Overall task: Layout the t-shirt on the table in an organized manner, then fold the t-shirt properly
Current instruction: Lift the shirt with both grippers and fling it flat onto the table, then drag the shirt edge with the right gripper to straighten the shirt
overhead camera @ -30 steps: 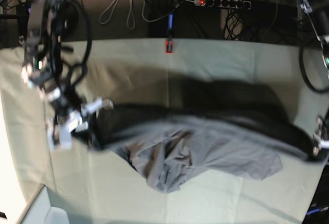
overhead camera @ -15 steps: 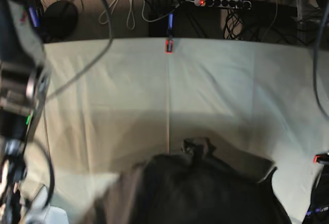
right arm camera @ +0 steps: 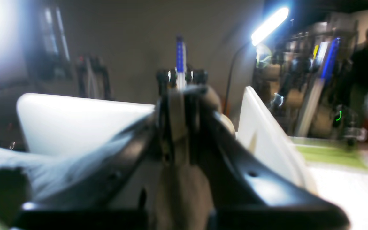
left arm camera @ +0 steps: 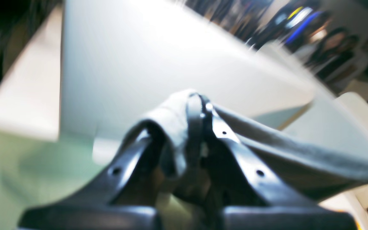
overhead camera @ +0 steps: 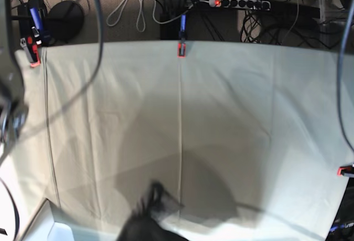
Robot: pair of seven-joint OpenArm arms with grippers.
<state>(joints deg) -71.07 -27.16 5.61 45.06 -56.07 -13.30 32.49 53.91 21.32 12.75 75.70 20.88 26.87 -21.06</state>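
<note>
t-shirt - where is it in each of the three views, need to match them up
Left wrist: the t-shirt sits centre frame, pinched in the shut left gripper, trailing right.
Right wrist: grey cloth at lower left, running up into the shut right gripper.
Base: only a dark blurred bit at the bottom edge, near centre.
Shared landmark: the table, pale green in all three.

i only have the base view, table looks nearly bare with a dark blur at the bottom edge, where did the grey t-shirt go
Observer: The left wrist view shows the left gripper shut on a fold of the plain grey cotton t-shirt.
Operator: and the other arm
Observer: The right gripper is shut on grey fabric too, seen in its wrist view.
Operator: is the shirt on the table
Observer: At both grippers it is lifted; the pale mint-green cloth-covered table lies beneath in the left wrist view.
</note>
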